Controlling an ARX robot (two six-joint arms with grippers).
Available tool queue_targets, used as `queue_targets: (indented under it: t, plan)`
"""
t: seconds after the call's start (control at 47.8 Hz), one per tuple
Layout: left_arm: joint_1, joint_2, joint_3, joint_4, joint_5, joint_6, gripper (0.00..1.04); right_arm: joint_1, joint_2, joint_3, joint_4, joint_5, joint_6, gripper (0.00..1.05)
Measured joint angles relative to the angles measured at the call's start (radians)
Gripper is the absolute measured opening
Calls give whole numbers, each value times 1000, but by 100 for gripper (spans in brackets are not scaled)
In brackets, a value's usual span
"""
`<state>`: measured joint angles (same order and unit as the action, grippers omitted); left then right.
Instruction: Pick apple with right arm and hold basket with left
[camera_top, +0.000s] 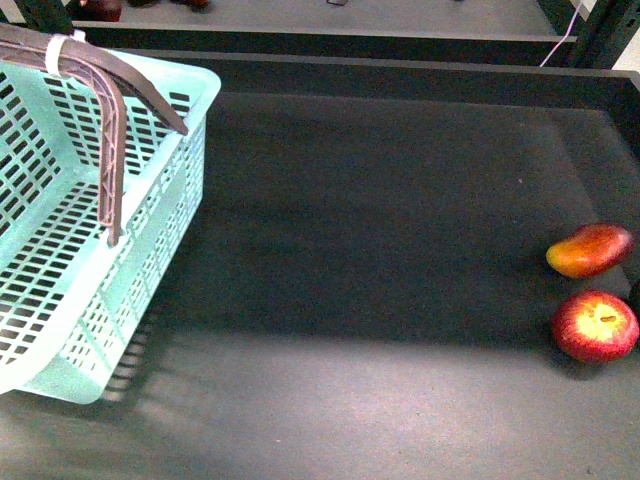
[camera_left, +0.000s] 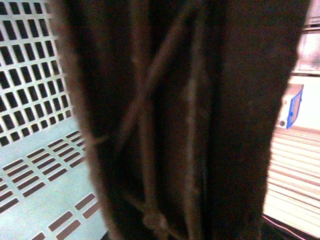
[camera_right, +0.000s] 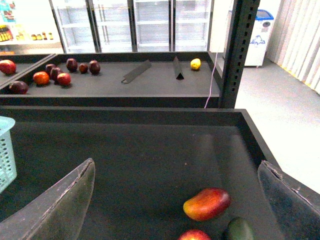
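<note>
1. Find the small round red apple with yellow patches (camera_top: 595, 325) at 4 o'clock on the dark flat shelf deck (camera_top: 380, 250). Resting free there, just beside an elongated red-orange mango-shaped fruit (camera_top: 590, 250) at 3 o'clock.
2. Note the right gripper (camera_right: 175, 165) spread wide and holding nothing, hanging above the deck. In the right wrist view, catch only a sliver of the apple at the frame edge, close to a dark green rounded object (camera_right: 239, 230).
3. Look to 9 o'clock for the large light turquoise slotted plastic basket (camera_top: 170, 200), seemingly tipped, with its brown ribbed swing handle (camera_top: 112, 150) raised and bound by a white tie (camera_top: 60, 50).
4. Cannot tell whether the left gripper is clamped or loose: nothing but the blurred handle and a basket wall in the left wrist view.
5. Beware closing on the mango-shaped fruit instead; likely cause, the two red fruits lying so near each other.
6. Beware nudging the apple into a roll; likely cause, one finger landing first on its round side.
7. Beware snagging the green object during descent.
8. Beware the basket swinging or dropping; likely cause, an insecure hold on the handle.
</note>
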<state>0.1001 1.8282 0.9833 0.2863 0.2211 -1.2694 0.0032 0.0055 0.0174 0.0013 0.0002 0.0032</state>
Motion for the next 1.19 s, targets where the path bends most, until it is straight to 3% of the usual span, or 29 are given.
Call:
queue_targets:
  t: [0.334, 0.69, 1.192]
  plan:
    - [-91, -251, -78, -25, 74, 11, 16, 0, 0, 0, 0, 0, 0, 96]
    - [-329, -352, -98, -131, 103, 95, 16, 0, 0, 0, 0, 0, 0, 96]
    - [-516, -438, -97, -182, 142, 194, 16, 0, 0, 0, 0, 0, 0, 96]
